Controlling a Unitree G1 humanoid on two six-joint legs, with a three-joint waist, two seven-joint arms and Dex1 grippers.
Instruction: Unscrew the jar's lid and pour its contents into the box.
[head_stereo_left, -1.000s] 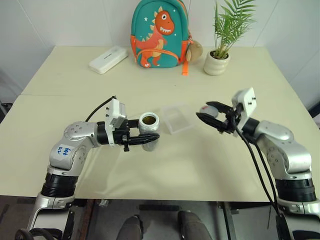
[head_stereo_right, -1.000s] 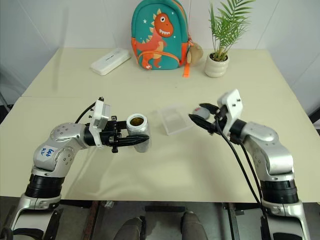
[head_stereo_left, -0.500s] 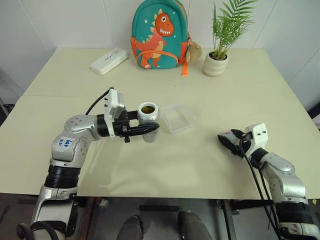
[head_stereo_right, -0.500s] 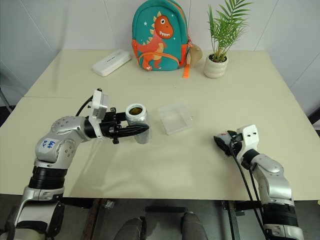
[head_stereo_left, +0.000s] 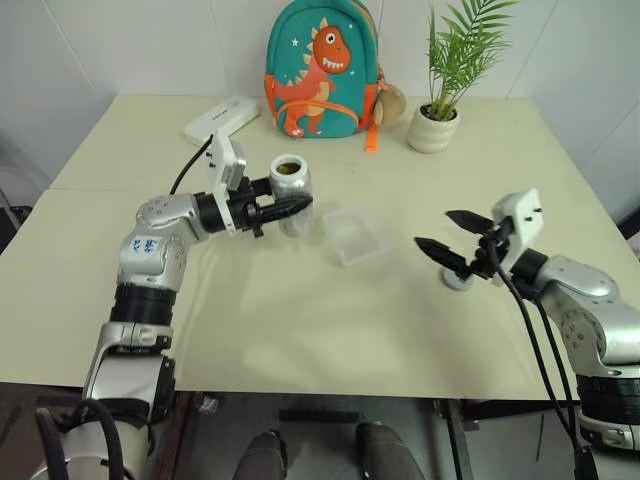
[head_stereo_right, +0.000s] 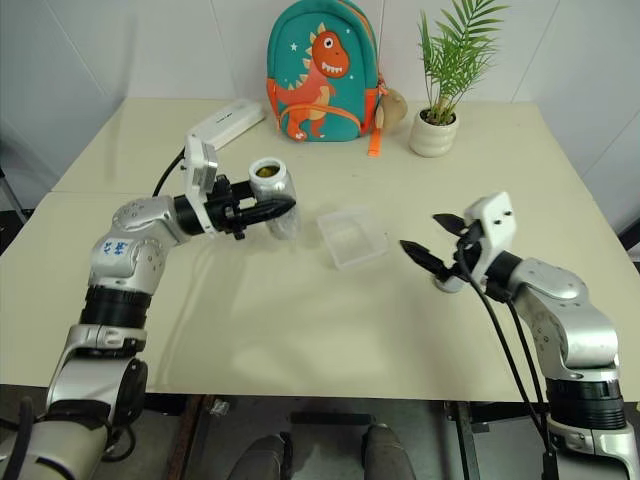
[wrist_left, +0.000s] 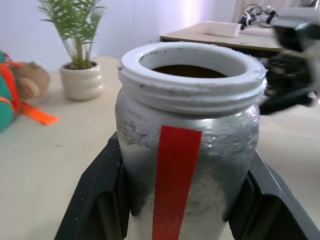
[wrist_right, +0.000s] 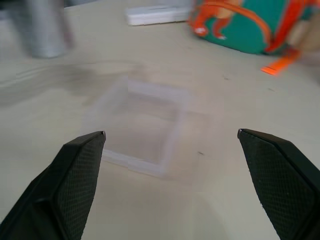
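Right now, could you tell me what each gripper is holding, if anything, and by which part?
The left gripper clamps the open jar around its silvery body, below the rim. The right gripper is open and holds nothing; the lid lies on the table beneath it.

Open upright jar, empty box beside

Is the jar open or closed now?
Open: the jar shows its bare threaded mouth; the lid lies on the table by the right gripper.

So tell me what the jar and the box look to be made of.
The jar: apparently plastic or glass under brushed-on matt silver paint, with streaks and a bare white threaded rim; red stripe looks stuck on. The box: thin clear plastic, since the table shows through.
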